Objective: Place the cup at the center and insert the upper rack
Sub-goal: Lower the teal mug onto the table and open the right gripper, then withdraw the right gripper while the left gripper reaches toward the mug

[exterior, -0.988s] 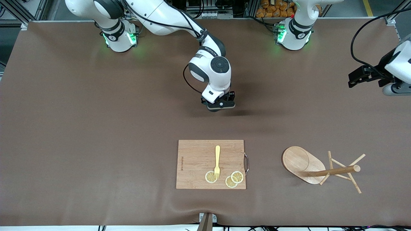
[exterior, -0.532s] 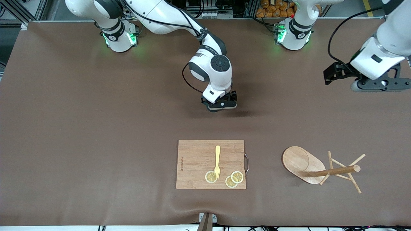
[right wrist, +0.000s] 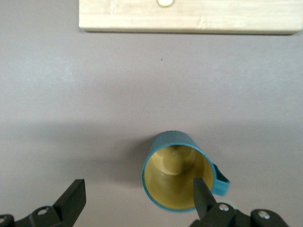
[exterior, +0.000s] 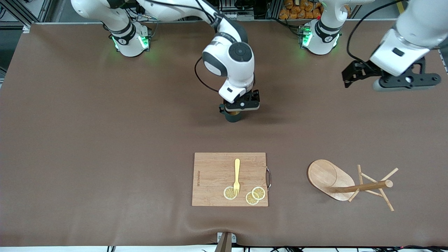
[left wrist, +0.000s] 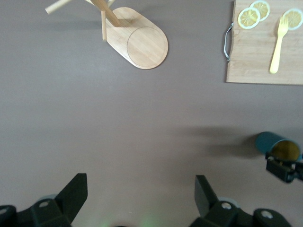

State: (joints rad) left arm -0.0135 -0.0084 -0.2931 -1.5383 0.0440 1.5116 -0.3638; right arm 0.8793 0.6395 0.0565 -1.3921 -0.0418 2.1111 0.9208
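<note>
The dark teal cup (exterior: 232, 117) stands upright on the brown mat near the table's middle, its yellowish inside showing in the right wrist view (right wrist: 177, 182). My right gripper (exterior: 240, 106) hovers just above it, open and empty. In the right wrist view (right wrist: 137, 197) one finger (right wrist: 202, 190) is over the cup's opening and the other is off to the side. The wooden mug tree (exterior: 329, 179) stands upright toward the left arm's end, nearer the front camera; it also shows in the left wrist view (left wrist: 142, 43). My left gripper (exterior: 406, 81) is open and empty (left wrist: 139, 195), high over bare mat.
A rectangular wooden cutting board (exterior: 213, 175) lies nearer the front camera than the cup, with a yellow fork (exterior: 237, 176) and lemon slices (exterior: 254, 195) on it. Its metal handle (exterior: 268, 177) faces the mug tree. Bare mat lies between board and mug tree.
My right gripper has risen off the cup, which now shows below it on the mat. My left arm has swung in from the table's end toward the middle.
</note>
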